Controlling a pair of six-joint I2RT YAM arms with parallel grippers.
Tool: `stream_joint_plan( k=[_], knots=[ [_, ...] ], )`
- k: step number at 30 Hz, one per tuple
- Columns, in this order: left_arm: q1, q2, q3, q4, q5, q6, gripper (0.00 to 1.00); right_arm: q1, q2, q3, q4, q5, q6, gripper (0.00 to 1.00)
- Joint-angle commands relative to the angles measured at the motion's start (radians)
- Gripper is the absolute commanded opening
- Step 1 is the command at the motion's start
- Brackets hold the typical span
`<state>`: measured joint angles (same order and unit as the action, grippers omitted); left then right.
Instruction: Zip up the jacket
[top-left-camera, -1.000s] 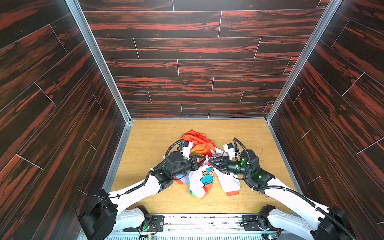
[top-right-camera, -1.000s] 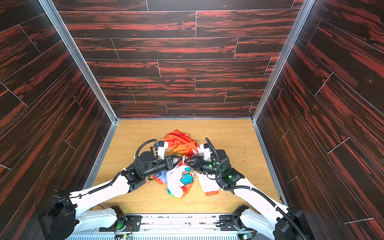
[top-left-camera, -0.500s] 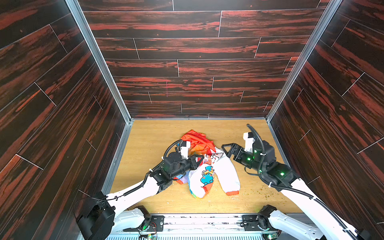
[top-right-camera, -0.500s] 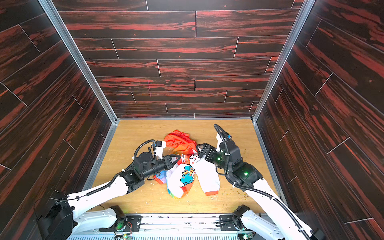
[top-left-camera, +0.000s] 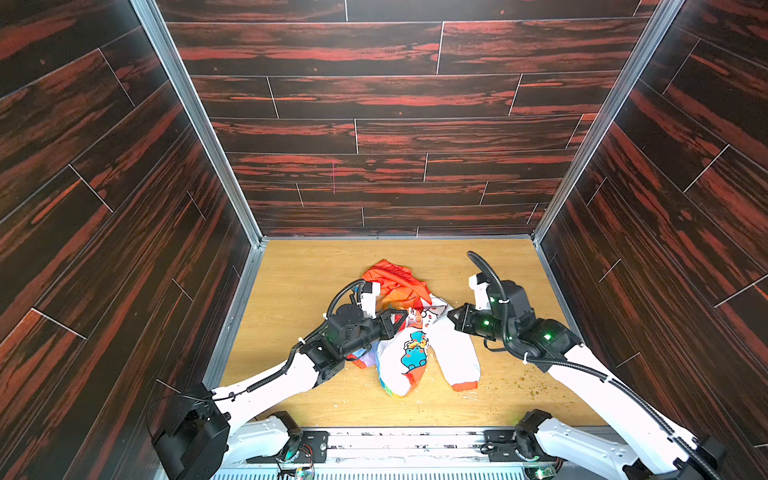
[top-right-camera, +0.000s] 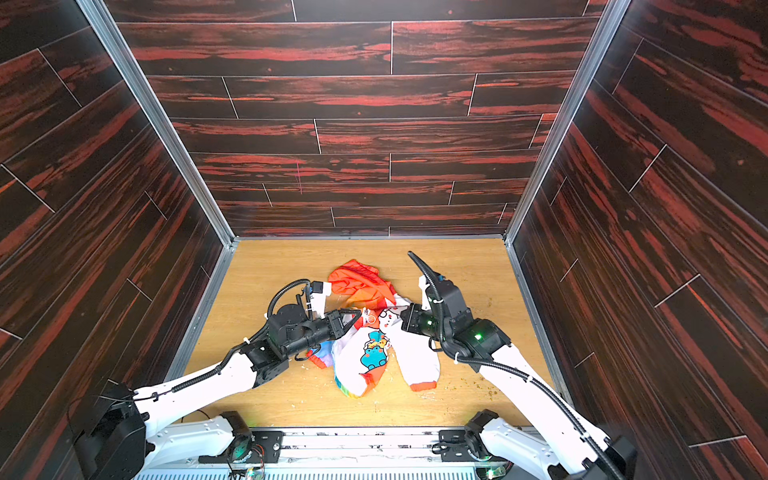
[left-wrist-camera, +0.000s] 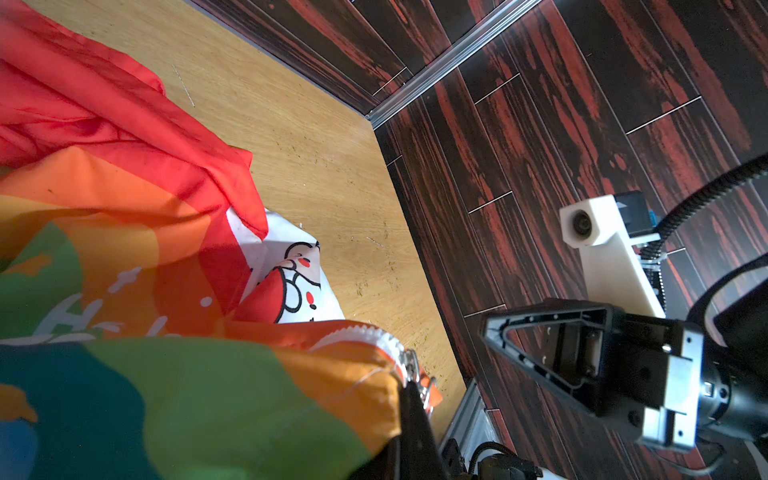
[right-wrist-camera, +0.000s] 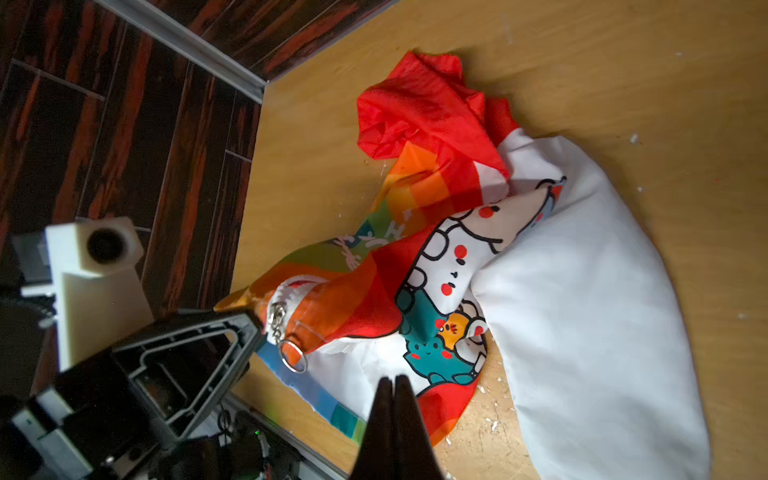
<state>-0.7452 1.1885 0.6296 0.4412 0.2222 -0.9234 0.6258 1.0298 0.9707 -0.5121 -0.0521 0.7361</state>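
Note:
The jacket (top-left-camera: 415, 353) (top-right-camera: 365, 353) lies bunched mid-floor, orange-red hood toward the back, white sleeve (right-wrist-camera: 582, 291) to the right. My left gripper (top-left-camera: 405, 314) (top-right-camera: 358, 314) (left-wrist-camera: 409, 388) is shut on the jacket's rainbow front edge, right at the white zipper teeth. The metal slider with its ring pull (right-wrist-camera: 293, 355) (left-wrist-camera: 409, 365) hangs at that fingertip. My right gripper (top-left-camera: 451, 316) (top-right-camera: 402, 318) (right-wrist-camera: 392, 379) is shut with nothing in it. It hovers just right of the left gripper, over the cartoon panel (right-wrist-camera: 440, 345).
Dark wood-patterned walls (top-left-camera: 395, 137) close in the wooden floor (top-left-camera: 311, 270) on three sides, with metal rails at the corners. Small crumbs dot the floor (top-left-camera: 536, 386) near the right arm. Both arm bases sit along the front edge.
The right gripper left the jacket, swung out right and opened wide, then came back toward the jacket and shut empty. The left gripper kept its grip in place.

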Motion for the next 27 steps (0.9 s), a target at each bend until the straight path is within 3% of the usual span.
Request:
stream_joint_plan(
  k=[1,5,8,11,27],
  knots=[
    [0.005,-0.013,-0.019,0.016,-0.016,0.008,0.0,-0.003,0.009,-0.017,0.103,-0.147,0.003,0.0],
    [0.004,-0.017,-0.027,0.024,-0.015,0.005,0.0,-0.003,0.039,-0.038,0.174,-0.251,0.032,0.0],
    [0.004,-0.018,-0.029,0.027,-0.014,0.004,0.0,-0.002,0.065,-0.046,0.209,-0.288,0.051,0.17],
    [0.004,-0.018,-0.031,0.028,-0.014,-0.001,0.0,-0.002,0.084,-0.056,0.238,-0.346,0.069,0.27],
    [0.007,-0.069,-0.123,-0.028,0.004,-0.083,0.0,0.017,0.17,-0.169,0.412,-0.404,0.11,0.34]
  ],
)
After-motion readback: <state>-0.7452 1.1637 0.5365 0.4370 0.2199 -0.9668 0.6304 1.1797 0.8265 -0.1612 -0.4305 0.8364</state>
